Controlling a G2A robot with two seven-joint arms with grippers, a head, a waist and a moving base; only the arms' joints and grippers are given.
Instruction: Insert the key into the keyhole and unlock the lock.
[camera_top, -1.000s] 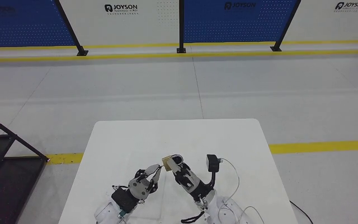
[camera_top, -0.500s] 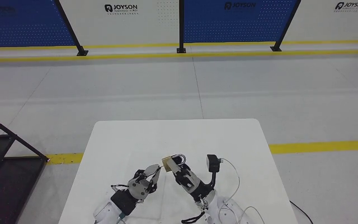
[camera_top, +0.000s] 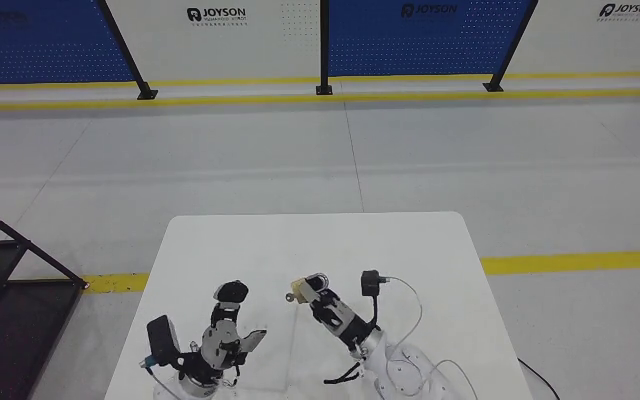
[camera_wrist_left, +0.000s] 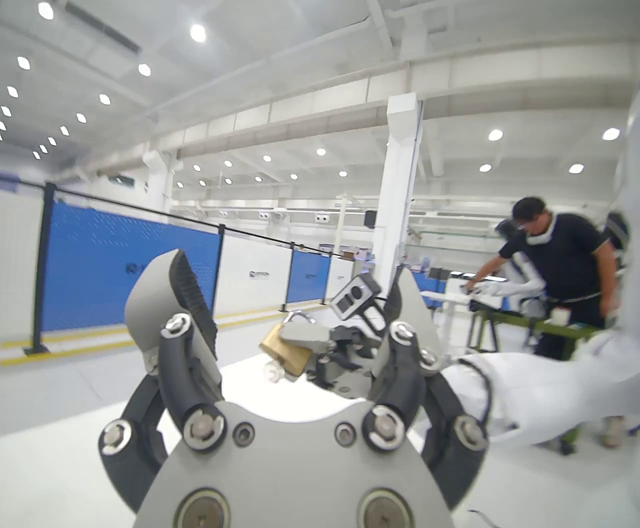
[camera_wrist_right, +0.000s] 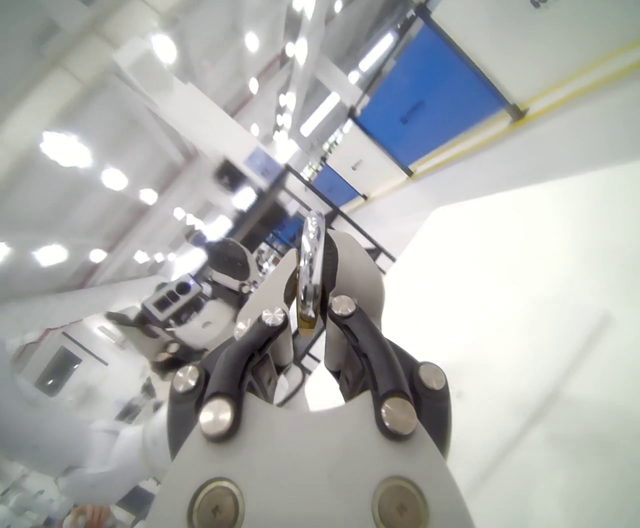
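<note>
Right claw (camera_wrist_right: 315, 260) is clamped on the lock (camera_wrist_right: 309, 287), held above the table (camera_wrist_right: 500, 275) with the key (camera_wrist_left: 272, 372) seated in its body. Left claw (camera_wrist_left: 290, 280), spread wide and empty, has withdrawn from beside the lock.

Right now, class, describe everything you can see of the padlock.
The padlock has a brass-coloured block body and a shiny silver metal shackle. The right gripper is shut on it, holding it tilted above the white table. A small silvery piece, likely the key, sticks out of the body's end. Whether the shackle is open cannot be told.
</note>
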